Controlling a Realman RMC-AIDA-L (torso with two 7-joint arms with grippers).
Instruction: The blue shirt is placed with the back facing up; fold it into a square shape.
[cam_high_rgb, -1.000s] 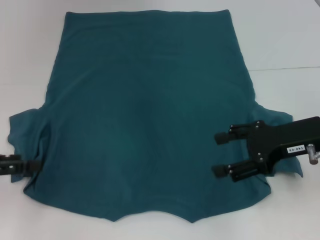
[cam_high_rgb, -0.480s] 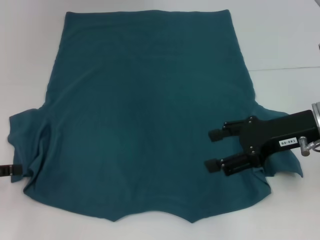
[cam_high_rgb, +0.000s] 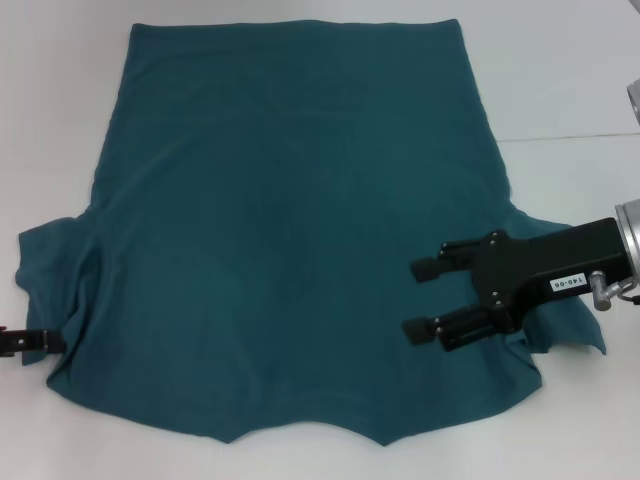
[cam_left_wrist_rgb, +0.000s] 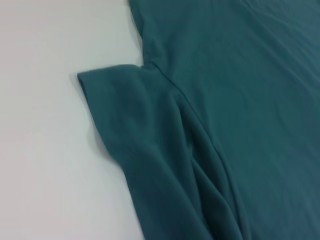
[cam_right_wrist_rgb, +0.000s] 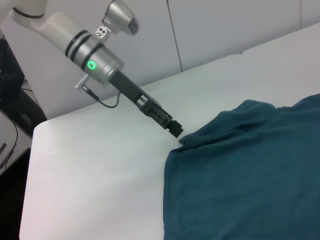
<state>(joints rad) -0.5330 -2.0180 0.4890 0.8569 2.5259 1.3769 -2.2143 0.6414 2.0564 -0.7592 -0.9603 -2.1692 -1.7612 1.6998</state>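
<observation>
Two grippers working shirt (cam_high_rgb: 290, 230): right (cam_high_rgb: 420, 298) spread wide, hovering; left (cam_high_rgb: 55, 342), fingers indiscernible, reaching sleeve at table's left edge; pinching hem squarely advised.

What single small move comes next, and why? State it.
Probably move the left tool further onto the blue shirt's left sleeve and pinch the fabric there. The right tool's fingers are open and it hangs over the shirt's right side near the sleeve, while the left tool sits at the left sleeve edge; nothing is folded yet.
</observation>
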